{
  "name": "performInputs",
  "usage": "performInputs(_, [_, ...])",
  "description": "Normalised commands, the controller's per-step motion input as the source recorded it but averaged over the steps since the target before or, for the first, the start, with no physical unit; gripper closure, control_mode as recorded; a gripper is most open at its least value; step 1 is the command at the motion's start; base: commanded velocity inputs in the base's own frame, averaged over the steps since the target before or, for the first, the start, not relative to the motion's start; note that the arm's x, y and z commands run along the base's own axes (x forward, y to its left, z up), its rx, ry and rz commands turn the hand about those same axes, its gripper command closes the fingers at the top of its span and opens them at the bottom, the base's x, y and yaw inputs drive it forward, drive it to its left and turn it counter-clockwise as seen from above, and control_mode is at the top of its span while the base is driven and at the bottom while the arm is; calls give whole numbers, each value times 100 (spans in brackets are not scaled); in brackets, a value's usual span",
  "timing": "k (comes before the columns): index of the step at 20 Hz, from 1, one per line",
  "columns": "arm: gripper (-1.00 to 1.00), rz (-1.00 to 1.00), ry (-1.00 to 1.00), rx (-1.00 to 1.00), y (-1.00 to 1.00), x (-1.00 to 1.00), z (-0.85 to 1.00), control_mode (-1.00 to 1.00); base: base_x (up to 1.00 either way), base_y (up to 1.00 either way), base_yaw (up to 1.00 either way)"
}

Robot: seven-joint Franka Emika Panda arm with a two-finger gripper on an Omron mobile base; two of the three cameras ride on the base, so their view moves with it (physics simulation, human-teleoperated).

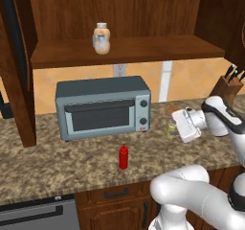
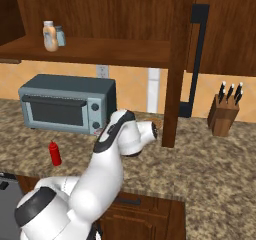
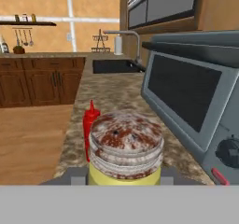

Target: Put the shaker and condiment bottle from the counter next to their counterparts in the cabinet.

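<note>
The shaker [image 3: 125, 143], yellow-green with a speckled grey metal cap, sits right between my fingertips, and my gripper [image 3: 125, 176] is shut on it. In the left base view the gripper [image 1: 175, 126] is low over the counter [image 1: 72, 169], just right of the toaster oven. The red condiment bottle [image 1: 124, 157] [image 2: 55, 154] [image 3: 90, 125] stands upright on the counter to the left of the hand. On the cabinet shelf [image 1: 143, 49] [image 2: 115, 51] stand the counterparts: a peach bottle [image 1: 102, 32] [image 2: 49, 36] and a greyish shaker [image 2: 60, 35], close together.
A grey toaster oven [image 1: 103, 107] [image 2: 67, 104] [image 3: 191, 92] stands at the back of the counter, under the shelf. A knife block [image 1: 228, 87] [image 2: 223, 114] is at the right. A cabinet side panel [image 2: 175, 84] drops to the counter beside the hand.
</note>
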Motion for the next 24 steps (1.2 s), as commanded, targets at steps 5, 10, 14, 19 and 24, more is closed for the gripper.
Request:
performInputs(5, [100, -15, 0, 0, 16, -23, 92, -100, 0, 0, 0])
performInputs(10, [100, -15, -9, 0, 5, -70, 68, -100, 0, 0, 0])
performInputs(14, [100, -12, -20, 0, 25, -49, 90, -100, 0, 0, 0])
performInputs(19, [100, -11, -22, -1, 46, -10, 93, -100, 0, 0, 0])
performInputs(24, [100, -7, -13, 0, 21, 0, 97, -100, 0, 0, 0])
